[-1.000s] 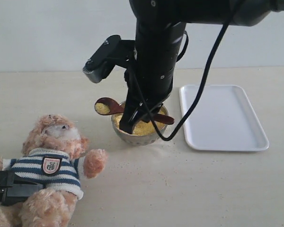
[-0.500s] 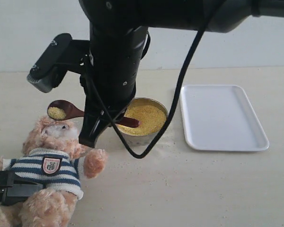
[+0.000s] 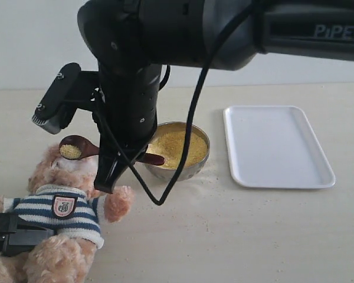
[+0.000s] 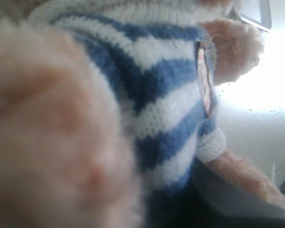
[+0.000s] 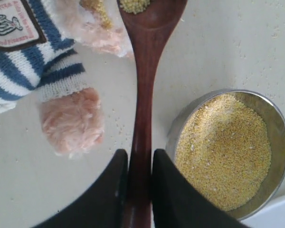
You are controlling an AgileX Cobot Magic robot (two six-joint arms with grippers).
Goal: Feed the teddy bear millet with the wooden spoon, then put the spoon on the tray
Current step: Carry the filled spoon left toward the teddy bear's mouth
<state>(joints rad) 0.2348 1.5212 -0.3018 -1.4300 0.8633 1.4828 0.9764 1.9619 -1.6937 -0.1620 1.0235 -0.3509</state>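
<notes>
The teddy bear (image 3: 65,203) lies at the near left in its striped shirt (image 4: 156,95), face up. My right gripper (image 3: 134,157) is shut on the handle of the wooden spoon (image 3: 82,147), its black fingers (image 5: 118,171) pressed to both sides of the handle (image 5: 143,95). The spoon's bowl holds a little millet (image 3: 71,151) just above the bear's muzzle. More millet (image 5: 223,152) fills the metal bowl (image 3: 194,165) right of the bear. My left gripper (image 3: 12,236) grips the bear's body at the near left edge, its jaws buried in plush. The white tray (image 3: 277,147) lies to the right.
Loose grains are scattered on the beige table (image 3: 224,236) around the metal bowl. The right arm's large black body (image 3: 130,88) and its cable (image 3: 183,159) hang over the bowl and the bear's head. The bear's paw (image 5: 71,121) lies beside the spoon handle.
My right gripper has carried the loaded spoon leftward from above the metal bowl to the bear's face. The bear and the left gripper have not moved.
</notes>
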